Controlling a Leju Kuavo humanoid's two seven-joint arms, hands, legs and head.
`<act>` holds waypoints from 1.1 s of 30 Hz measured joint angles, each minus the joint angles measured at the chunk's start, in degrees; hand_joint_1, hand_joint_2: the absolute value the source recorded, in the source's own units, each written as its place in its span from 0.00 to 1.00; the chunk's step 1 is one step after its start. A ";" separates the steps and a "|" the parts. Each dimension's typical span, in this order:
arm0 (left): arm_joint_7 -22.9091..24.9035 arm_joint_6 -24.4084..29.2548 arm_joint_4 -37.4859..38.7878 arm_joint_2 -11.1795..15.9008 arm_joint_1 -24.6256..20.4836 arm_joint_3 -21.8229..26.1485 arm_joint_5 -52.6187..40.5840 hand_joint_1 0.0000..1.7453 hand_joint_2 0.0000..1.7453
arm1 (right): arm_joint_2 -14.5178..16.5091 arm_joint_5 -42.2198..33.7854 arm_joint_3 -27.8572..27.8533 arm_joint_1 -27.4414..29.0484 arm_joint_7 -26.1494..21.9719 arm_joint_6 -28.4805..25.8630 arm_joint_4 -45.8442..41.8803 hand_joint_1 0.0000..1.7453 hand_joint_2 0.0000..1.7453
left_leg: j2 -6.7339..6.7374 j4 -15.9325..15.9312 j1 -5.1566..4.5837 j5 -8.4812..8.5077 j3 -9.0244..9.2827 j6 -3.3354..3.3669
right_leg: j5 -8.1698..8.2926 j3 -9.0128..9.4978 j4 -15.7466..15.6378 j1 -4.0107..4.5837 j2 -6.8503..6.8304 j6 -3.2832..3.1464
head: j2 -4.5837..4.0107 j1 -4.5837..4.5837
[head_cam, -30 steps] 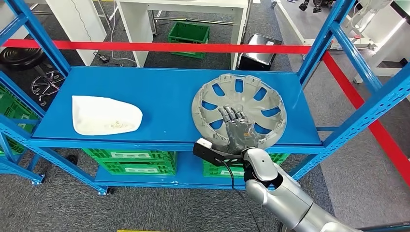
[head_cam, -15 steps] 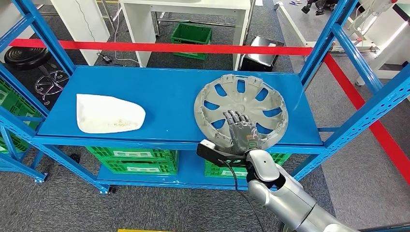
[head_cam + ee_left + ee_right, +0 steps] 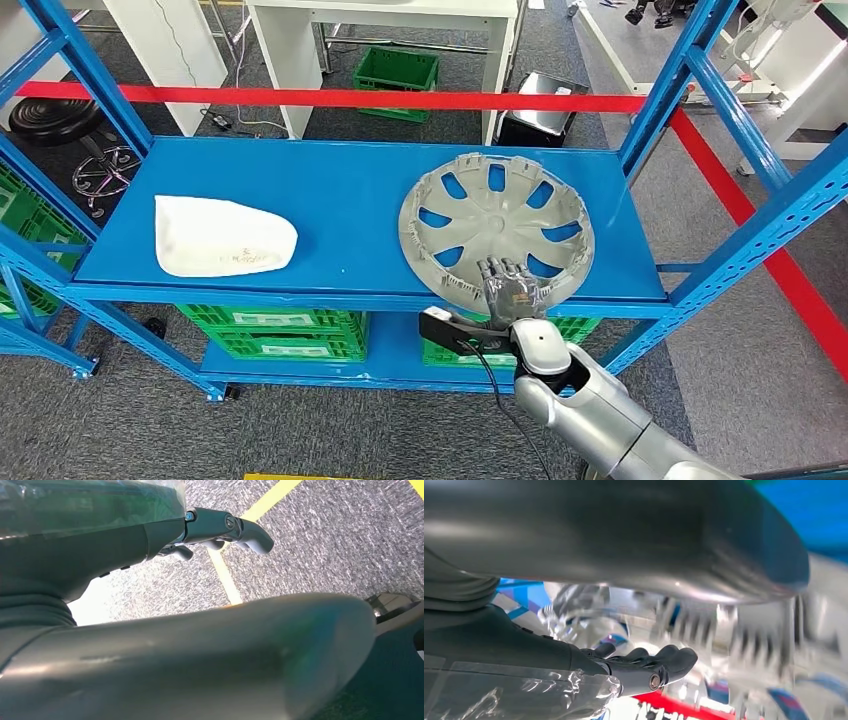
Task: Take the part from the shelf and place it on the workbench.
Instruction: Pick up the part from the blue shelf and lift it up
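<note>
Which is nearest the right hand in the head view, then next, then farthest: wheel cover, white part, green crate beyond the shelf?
1. Wheel cover, under the right hand, shelf's right side.
2. White part, shelf's left side.
3. Green crate, on the floor behind the shelf.

Right hand sits at the near rim of the grey wheel cover on the blue shelf, fingers laid over its edge. A white part lies well left.
</note>
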 joint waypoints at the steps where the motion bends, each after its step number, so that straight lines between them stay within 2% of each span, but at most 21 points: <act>1: -0.09 0.00 0.00 0.00 0.00 0.00 0.01 0.00 0.00 | 0.00 -0.26 0.11 0.00 -0.06 0.62 0.26 0.00 0.00 | 0.00 -0.01 0.00 0.00 0.00 0.00 | 0.00 0.00 0.00 0.00 0.00 0.00 | 0.00 0.00; 3: -0.32 0.00 0.00 0.01 0.00 0.01 0.02 0.00 0.00 | 0.00 -1.11 0.26 0.01 -0.43 1.49 0.72 0.00 0.00 | 0.00 -0.01 0.00 0.00 0.00 0.00 | 0.00 0.00 0.00 0.00 0.00 0.00 | 0.00 0.00; 7: -0.59 0.00 0.00 0.02 0.00 0.02 0.40 0.00 0.00 | 0.00 -2.25 0.32 0.00 -1.04 1.91 1.39 0.00 1.00 | 0.00 -0.02 0.00 0.00 0.01 0.00 | 0.00 0.00 0.00 0.00 0.00 0.00 | 0.00 0.01; 33: -0.96 0.00 0.00 0.02 0.00 0.02 0.65 0.00 0.00 | 0.00 -2.94 0.41 -0.37 -2.03 0.34 2.63 0.00 1.00 | 0.00 -0.02 0.00 0.01 0.03 0.00 | 0.00 0.03 0.00 0.00 0.00 0.00 | 0.00 0.00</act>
